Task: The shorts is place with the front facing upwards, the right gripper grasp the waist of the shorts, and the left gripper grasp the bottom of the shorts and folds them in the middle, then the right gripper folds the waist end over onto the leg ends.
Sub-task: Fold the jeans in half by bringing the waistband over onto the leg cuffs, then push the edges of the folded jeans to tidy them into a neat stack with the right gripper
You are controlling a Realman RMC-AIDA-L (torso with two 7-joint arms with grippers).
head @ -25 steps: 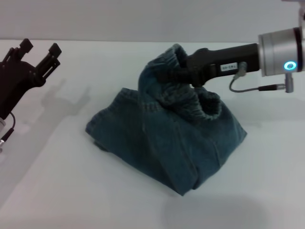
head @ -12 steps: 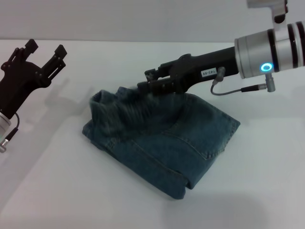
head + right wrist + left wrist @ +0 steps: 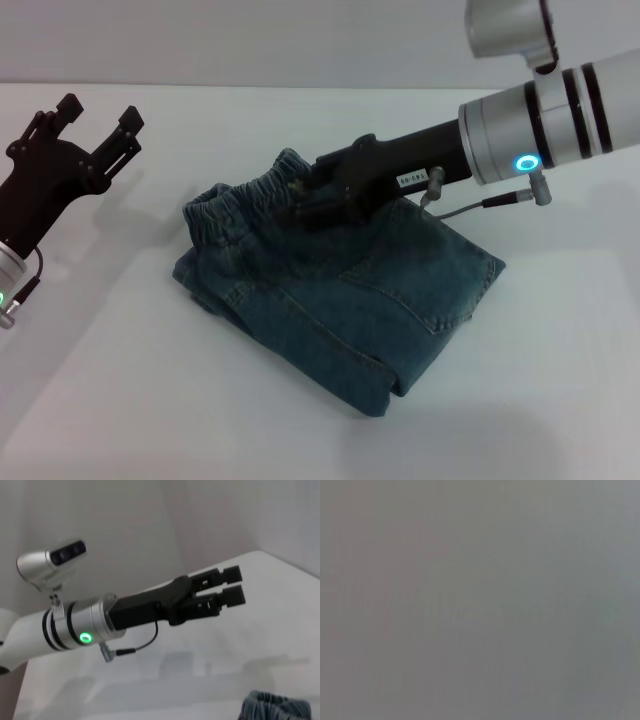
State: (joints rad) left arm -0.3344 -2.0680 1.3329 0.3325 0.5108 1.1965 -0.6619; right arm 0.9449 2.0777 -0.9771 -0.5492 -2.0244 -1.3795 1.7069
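The blue denim shorts (image 3: pixel 350 300) lie folded into a thick bundle on the white table (image 3: pixel 150 400). The gathered waist of the shorts (image 3: pixel 240 200) rests across the bundle's far left side, and one end of it stands up against my right gripper (image 3: pixel 303 192). That gripper reaches in from the right, above the fabric, and is opening at the waistband. The leg ends are hidden under the folded layers. My left gripper (image 3: pixel 97 122) hangs open at the far left, away from the shorts; the right wrist view shows the left gripper (image 3: pixel 226 586) too, above a corner of the shorts (image 3: pixel 275 706).
Bare white table surrounds the bundle on all sides, with a pale wall (image 3: pixel 250 40) behind it. The left wrist view is plain grey with nothing recognisable in it.
My right gripper has carried the waist from high above the bundle over to the left and down. The waistband now lies flat on the folded shorts. The left arm has barely moved.
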